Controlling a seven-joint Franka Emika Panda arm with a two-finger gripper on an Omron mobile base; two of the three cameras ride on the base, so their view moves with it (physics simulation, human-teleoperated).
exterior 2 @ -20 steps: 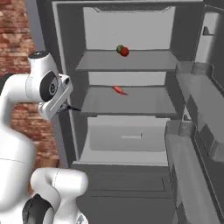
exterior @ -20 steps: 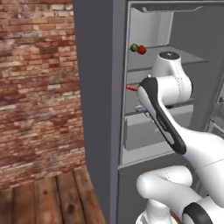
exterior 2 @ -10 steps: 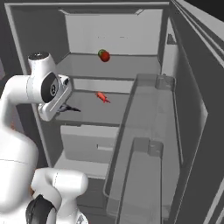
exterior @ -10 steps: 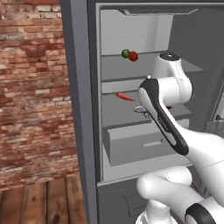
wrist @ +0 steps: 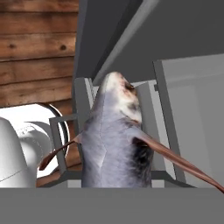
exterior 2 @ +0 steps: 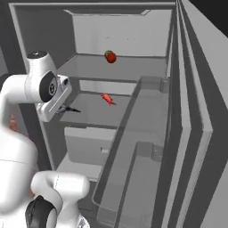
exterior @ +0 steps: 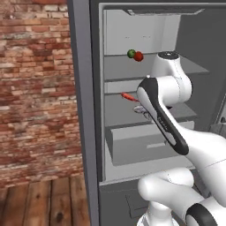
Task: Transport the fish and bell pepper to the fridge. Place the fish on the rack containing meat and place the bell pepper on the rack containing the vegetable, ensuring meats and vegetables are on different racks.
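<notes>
Clamped on the fish (wrist: 114, 140), the pincer (exterior 2: 67, 108) hangs before the fridge (exterior 2: 133, 84) at the middle shelf. Seen from the hand, the fish points toward twelve o'clock. Meat (exterior 2: 107, 99) lies at two o'clock of the pincer in the right base view.

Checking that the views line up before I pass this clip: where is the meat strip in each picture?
Left base view: the meat lies on the middle shelf, just left of the arm's elbow.
Right base view: it lies mid-frame on the same shelf, right of the wrist.
Hand view: I cannot make it out; the fish is in the foreground.
Shared landmark: the bell pepper on the shelf above.
</notes>
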